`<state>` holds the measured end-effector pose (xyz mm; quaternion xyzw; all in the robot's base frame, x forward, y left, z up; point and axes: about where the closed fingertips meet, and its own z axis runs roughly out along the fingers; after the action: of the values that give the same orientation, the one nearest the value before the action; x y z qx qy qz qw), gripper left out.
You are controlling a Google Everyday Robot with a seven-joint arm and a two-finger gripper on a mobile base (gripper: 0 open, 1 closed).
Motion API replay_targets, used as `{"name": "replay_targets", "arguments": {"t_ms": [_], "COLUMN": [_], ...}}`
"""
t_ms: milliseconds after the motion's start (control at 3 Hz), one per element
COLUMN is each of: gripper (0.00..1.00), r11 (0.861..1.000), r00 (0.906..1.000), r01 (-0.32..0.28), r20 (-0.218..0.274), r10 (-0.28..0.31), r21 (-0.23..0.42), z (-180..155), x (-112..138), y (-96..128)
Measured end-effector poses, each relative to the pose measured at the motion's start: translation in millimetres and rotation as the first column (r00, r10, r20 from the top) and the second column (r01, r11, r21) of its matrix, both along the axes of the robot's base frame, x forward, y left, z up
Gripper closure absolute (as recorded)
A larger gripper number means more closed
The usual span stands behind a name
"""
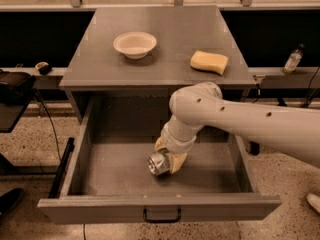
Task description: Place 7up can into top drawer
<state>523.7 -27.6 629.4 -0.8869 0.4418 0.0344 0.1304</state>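
The top drawer of the grey cabinet is pulled wide open, with a small black handle on its front panel. My white arm reaches down into it from the right. My gripper, with yellowish fingers, is opening at the 7up can. The silvery can lies on its side, end toward the camera, low over the drawer floor near the middle. I cannot tell whether it touches the floor.
A white bowl and a yellow sponge sit on the cabinet top. A bottle stands on a shelf at the right. Cables and a dark object are at the left.
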Motion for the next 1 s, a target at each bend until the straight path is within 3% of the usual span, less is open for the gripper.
{"name": "replay_targets", "arguments": {"t_ms": [333,1000], "gripper": [0.5,0.04], "r11": [1.0,1.0], "r00": [1.0,1.0], "r01": [-0.002,-0.002], "r20": [-0.007,-0.007], "r10": [0.002,0.002], "r21": [0.001,0.001], "z": [-3.9,-3.9], "x": [-0.8,-0.8], "y": [0.0,0.0]}}
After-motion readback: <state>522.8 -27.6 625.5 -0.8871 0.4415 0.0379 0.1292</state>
